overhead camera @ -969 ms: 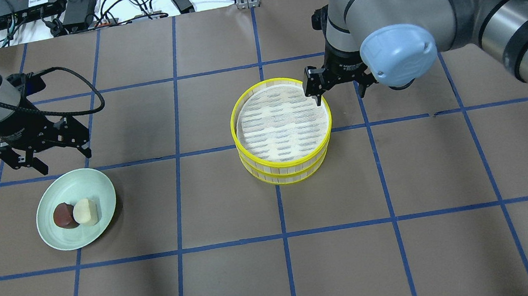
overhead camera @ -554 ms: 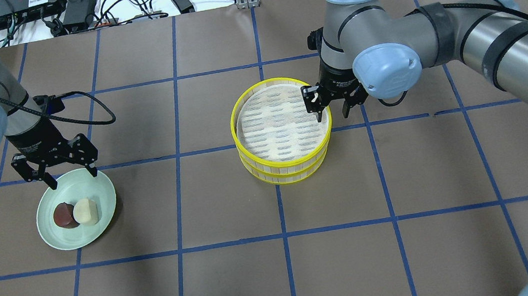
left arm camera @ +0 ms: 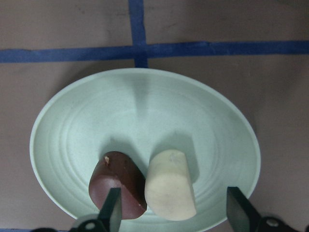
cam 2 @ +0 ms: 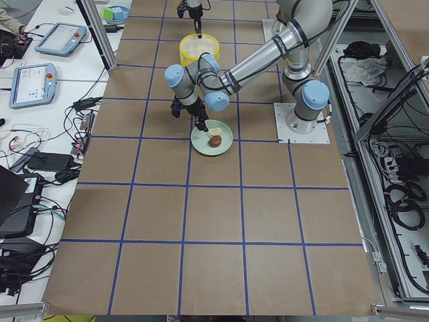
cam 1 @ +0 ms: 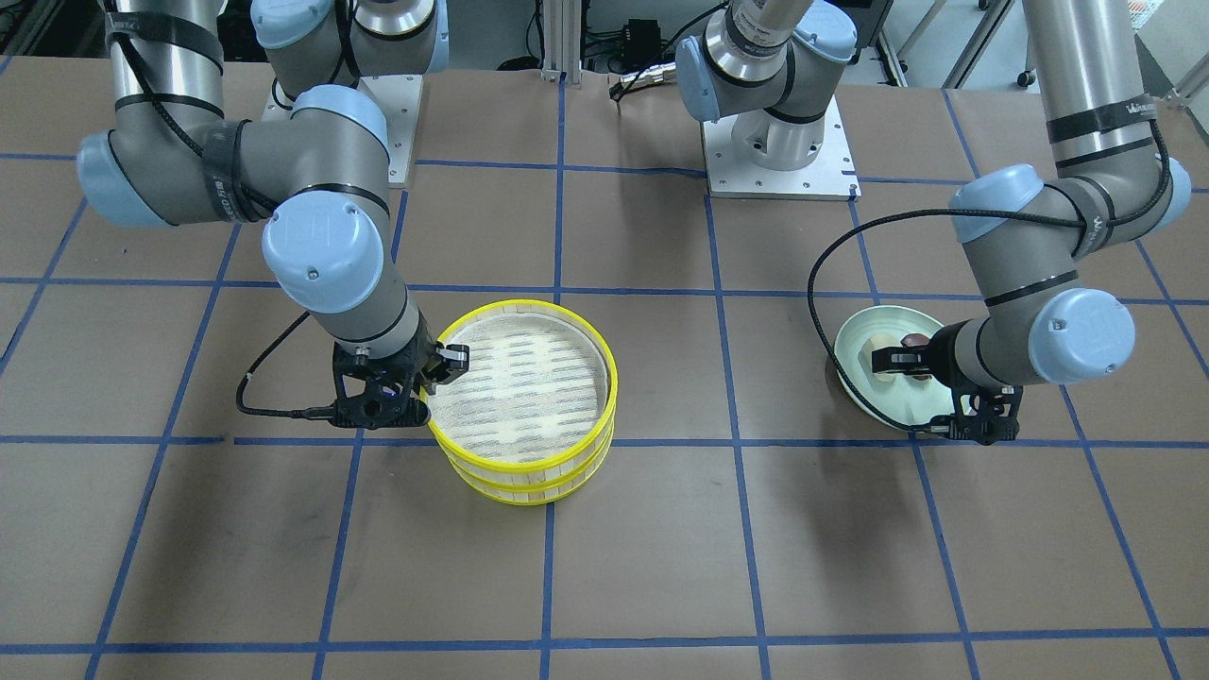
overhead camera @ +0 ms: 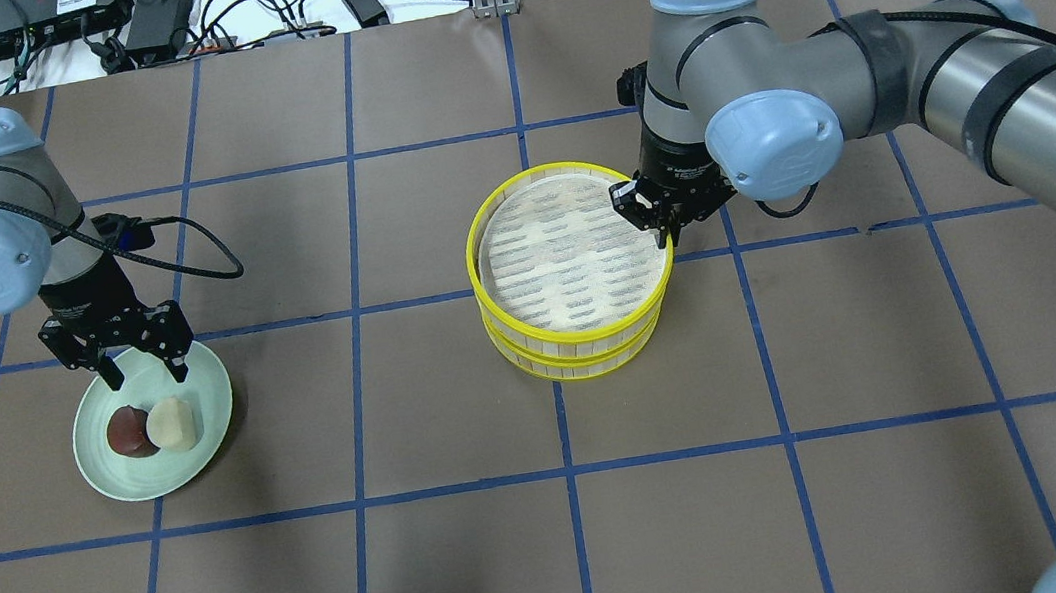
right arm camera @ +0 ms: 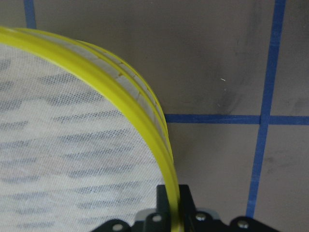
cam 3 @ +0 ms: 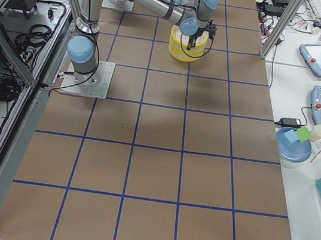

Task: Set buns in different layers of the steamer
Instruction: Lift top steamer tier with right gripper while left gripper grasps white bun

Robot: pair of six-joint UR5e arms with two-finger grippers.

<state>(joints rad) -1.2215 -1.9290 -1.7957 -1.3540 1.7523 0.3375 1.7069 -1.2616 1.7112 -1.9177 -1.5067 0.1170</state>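
Two steamer layers are stacked mid-table: the top layer (overhead camera: 484, 241) on the lower layer (overhead camera: 577, 363). My right gripper (overhead camera: 661, 228) is shut on the top layer's yellow rim (right arm camera: 145, 111) at its right side, one finger inside and one outside. The dark brown bun (overhead camera: 128, 431) and the cream bun (overhead camera: 172, 424) lie side by side on a pale green plate (overhead camera: 203, 397). My left gripper (overhead camera: 144, 376) is open and low over the plate's far part. In the left wrist view its fingers (left arm camera: 112, 212) straddle the cream bun (left arm camera: 170, 186), next to the brown bun (left arm camera: 116, 181).
Brown table with blue tape grid. The one steamer liner that shows holds nothing (cam 1: 519, 382). The plate (cam 1: 864, 401) sits well apart from the steamer. Cables and gear lie beyond the table's far edge (overhead camera: 152, 20).
My left gripper came down and toward the plate, now over its far part. My right gripper lowered and shut on the top layer's rim, and the top layer shifted slightly right.
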